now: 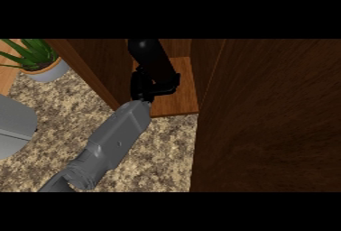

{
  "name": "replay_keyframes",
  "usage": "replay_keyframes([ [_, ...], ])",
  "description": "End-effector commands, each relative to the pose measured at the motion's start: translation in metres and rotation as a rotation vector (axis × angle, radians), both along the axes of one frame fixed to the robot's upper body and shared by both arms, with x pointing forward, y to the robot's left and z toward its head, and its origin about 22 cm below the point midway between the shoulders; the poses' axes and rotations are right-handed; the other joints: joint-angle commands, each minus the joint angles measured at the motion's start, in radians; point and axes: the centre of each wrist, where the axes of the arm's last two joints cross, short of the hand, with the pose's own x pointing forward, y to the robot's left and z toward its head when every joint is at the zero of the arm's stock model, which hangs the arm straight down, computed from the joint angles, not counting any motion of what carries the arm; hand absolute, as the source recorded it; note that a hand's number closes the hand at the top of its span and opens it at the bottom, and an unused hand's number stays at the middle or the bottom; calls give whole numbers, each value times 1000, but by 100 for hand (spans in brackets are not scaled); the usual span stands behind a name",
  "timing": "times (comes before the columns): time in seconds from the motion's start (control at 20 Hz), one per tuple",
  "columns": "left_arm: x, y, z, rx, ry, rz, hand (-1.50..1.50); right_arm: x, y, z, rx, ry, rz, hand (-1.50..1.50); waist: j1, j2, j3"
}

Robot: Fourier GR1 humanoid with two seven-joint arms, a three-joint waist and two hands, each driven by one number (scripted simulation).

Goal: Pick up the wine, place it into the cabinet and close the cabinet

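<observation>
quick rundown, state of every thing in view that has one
wine bottle: dark, inside the cabinet on its shelf, held
left hand: reaching into the cabinet, fingers curled round the bottle
cabinet: open, wooden shelf showing
cabinet door: swung open, at the view's right
potted plant: upright on the counter, upper left
right hand: not in view

Glossy dark wine bottle (148, 53); wood-grain cabinet (266, 117); speckled stone counter (160, 153)

left hand (154, 85): curled round wine (148, 52) | wine: upright inside cabinet (180, 97) | cabinet door (266, 113): open
</observation>
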Motion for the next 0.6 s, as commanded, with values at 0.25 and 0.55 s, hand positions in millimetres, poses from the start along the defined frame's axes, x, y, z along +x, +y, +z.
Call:
replay_keyframes([
  [0.25,-10,-9,-6,-5,23,-41,150,2,-1,3,5,-2,12,-150,-21,1,1],
  [0.55,-11,-17,3,-76,-11,38,150,0,0,-4,12,6,39,-150,-44,5,1],
])
